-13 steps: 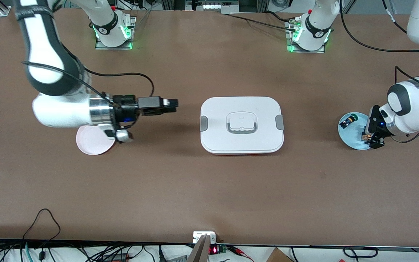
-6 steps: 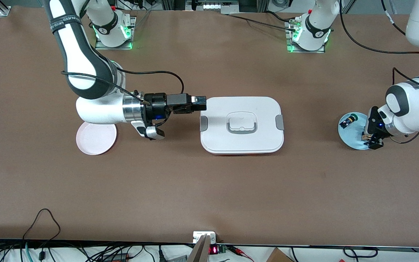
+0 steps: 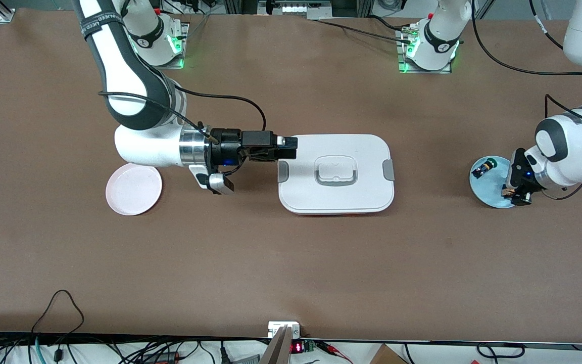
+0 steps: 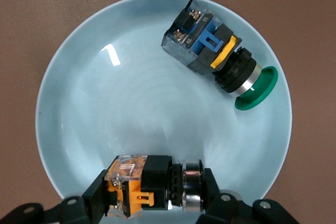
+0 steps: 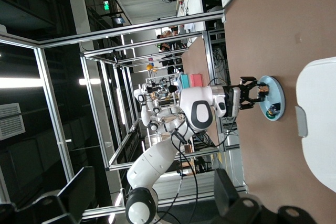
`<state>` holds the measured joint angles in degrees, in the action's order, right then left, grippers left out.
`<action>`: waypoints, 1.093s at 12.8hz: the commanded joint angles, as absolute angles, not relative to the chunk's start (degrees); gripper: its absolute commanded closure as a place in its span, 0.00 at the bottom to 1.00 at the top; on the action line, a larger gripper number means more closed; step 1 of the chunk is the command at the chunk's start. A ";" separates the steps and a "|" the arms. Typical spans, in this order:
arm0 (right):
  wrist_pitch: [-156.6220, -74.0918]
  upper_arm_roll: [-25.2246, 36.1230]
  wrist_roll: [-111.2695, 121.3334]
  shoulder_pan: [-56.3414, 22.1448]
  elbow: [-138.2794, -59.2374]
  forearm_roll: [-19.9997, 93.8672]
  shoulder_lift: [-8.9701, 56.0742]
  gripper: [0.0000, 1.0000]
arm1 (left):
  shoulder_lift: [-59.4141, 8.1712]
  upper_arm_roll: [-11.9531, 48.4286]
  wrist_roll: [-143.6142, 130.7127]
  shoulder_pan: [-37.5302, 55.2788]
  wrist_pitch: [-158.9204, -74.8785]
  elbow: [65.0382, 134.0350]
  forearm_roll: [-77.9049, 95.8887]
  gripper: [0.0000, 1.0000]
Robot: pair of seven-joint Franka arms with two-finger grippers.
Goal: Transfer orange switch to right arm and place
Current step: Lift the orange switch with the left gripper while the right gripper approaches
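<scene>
The blue plate (image 4: 79,103) is glossy and smooth; the orange switch (image 4: 139,184) looks plastic with a shiny metal collar; the table (image 3: 291,263) is matt.

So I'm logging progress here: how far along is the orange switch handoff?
Early. The left gripper is closing around the orange switch, which lies on the blue plate beside the green-capped switch. The right gripper hovers over the white container's edge. Lift, handoff and placing remain; the pink plate is bare.
</scene>
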<state>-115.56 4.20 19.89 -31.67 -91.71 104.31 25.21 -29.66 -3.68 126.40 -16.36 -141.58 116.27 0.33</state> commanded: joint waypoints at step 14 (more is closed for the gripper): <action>-117.34 4.39 21.36 -33.84 -89.65 107.49 26.89 0.00 | -18.29 12.12 114.89 -13.80 -109.72 109.07 49.42 1.00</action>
<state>-116.97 4.26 20.23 -33.41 -90.68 106.46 26.13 -20.35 11.22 118.08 -13.77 -113.42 108.75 43.04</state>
